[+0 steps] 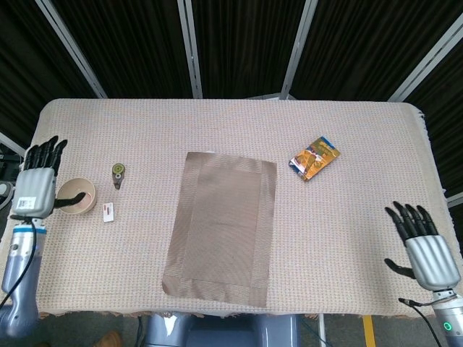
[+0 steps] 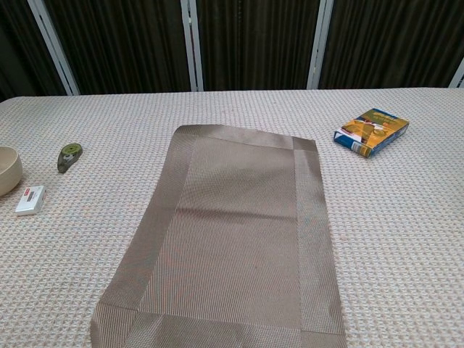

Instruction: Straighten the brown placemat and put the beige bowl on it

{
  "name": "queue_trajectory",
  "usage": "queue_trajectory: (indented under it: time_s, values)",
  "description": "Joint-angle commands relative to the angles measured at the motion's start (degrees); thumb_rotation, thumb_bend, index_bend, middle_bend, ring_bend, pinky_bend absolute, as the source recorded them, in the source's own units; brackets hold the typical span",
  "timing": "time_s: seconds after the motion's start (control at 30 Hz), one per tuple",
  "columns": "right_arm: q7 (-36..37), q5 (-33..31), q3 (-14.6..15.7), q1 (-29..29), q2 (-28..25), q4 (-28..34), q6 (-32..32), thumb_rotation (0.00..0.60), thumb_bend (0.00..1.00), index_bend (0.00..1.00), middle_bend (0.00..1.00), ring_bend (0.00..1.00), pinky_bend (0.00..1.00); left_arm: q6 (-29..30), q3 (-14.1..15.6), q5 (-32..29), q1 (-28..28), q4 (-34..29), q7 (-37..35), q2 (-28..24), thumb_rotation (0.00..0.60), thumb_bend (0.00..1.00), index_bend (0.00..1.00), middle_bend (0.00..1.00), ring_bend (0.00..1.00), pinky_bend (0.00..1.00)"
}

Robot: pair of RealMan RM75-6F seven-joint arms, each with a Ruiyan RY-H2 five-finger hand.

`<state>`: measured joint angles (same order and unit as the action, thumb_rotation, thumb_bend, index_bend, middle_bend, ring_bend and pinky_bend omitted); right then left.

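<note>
Here the woven rectangular brown placemat [image 1: 221, 225] lies flat; round beige bowl [image 1: 77, 196] beside left hand [image 1: 36, 189], both hands' fingers [image 1: 412, 218] spread, empty.

The chest view crops the beige bowl [image 2: 6, 168] and brown placemat [image 2: 232, 239].

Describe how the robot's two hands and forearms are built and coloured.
Both the left hand and right hand have silver-grey backs with black fingers. The left wrist carries a blue band above a grey-blue arm trailing a black cable; the right wrist shows a small green light.
</note>
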<state>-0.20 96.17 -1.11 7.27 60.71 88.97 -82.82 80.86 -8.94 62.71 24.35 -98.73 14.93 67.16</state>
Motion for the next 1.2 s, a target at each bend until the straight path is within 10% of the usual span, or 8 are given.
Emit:
queue_trajectory:
  time_s: [0.03, 0.43, 1.2]
  values:
    - [3.53, 9.75, 4.93, 4.40, -1.95, -0.07, 4.14, 0.600, 0.00, 0.02, 0.00, 0.00, 0.00, 5.69, 3.26, 2.36, -5.60, -5.84, 3.76, -3.50, 0.600, 0.00, 0.00, 0.00, 0.00, 0.00]
    - [-5.05, 23.22, 7.35, 17.03, 3.43, 0.42, 18.43, 0.600, 0.00, 0.11, 0.00, 0.00, 0.00, 6.14, 5.72, 8.45, -9.00, -3.24, 2.36, -2.51, 0.600, 0.00, 0.00, 0.00, 0.00, 0.00]
    - [-16.64, 12.09, 4.07, 29.74, 18.69, 7.54, 42.40, 0.600, 0.00, 0.11, 0.00, 0.00, 0.00, 3.96, 3.19, 9.29, -10.74, -0.99, -0.70, -3.09, 0.600, 0.00, 0.00, 0.00, 0.00, 0.00]
